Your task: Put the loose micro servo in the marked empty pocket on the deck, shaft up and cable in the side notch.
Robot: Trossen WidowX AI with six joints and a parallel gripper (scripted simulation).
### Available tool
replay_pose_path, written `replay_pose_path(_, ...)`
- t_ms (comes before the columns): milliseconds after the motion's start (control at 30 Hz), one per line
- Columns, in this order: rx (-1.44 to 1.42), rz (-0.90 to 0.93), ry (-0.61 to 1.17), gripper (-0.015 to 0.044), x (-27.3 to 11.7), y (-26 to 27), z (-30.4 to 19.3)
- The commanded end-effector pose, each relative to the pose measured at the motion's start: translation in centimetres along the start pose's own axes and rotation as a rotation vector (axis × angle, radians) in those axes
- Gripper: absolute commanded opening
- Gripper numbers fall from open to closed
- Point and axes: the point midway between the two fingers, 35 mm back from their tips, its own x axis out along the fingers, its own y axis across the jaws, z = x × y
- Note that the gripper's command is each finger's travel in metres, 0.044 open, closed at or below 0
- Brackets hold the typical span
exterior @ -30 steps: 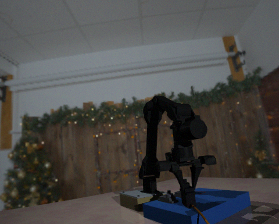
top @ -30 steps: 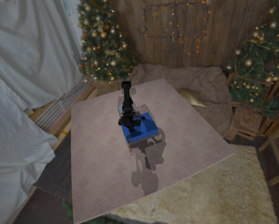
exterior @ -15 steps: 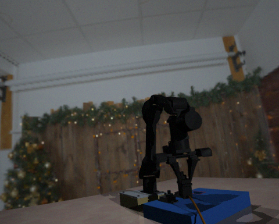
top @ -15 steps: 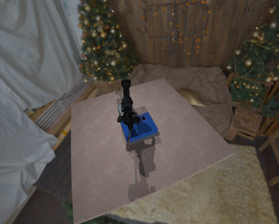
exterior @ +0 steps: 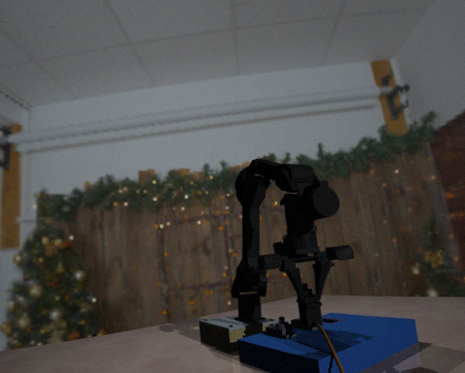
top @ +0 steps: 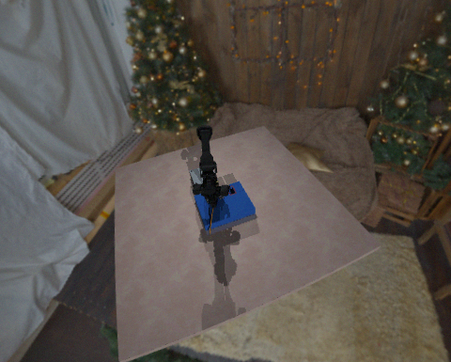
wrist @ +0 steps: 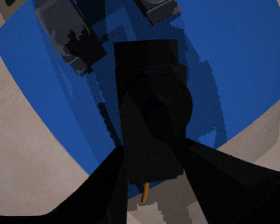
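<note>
The robot's deck is a blue block (top: 241, 205) (exterior: 390, 331) (wrist: 240, 75). My gripper (top: 211, 198) (exterior: 310, 297) (wrist: 153, 150) is shut on the black micro servo (exterior: 309, 314) (wrist: 150, 120), which is upright. Its round top faces the wrist camera. The orange cable (top: 211, 220) (exterior: 330, 344) (wrist: 145, 192) leaves its near end and hangs past the deck's edge. The servo is low over the deck; whether it touches is unclear. The red-outlined pocket (top: 232, 191) (exterior: 332, 320) is to one side of the gripper. It cannot be made out in the wrist view.
A dark grey module (exterior: 280, 328) (wrist: 70, 31) sits on the deck near the held servo. A second one (wrist: 160, 9) shows at the top of the wrist view. A pale-topped box (top: 196, 177) (exterior: 217, 336) stands by the arm's base, beside the deck.
</note>
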Motion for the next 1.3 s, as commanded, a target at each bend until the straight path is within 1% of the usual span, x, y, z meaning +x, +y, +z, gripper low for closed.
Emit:
replay_pose_path(0, 0.001, -0.004, 0.002, 0.0000, -0.1, -1.7, 1.0)
replay_pose_path(733, 0.001, -0.015, -0.003, 0.0000, -0.2, -11.6, 6.2)
replay_pose_path(900, 0.007, -0.016, -0.004, 0.0000, -0.2, -12.2, 6.6)
replay_pose_path(1033, 0.087, -0.016, -0.004, 0.0000, -0.2, -12.2, 6.6)
replay_pose_path(1267, 0.327, -0.015, -0.006, 0.0000, -0.2, -12.2, 6.6)
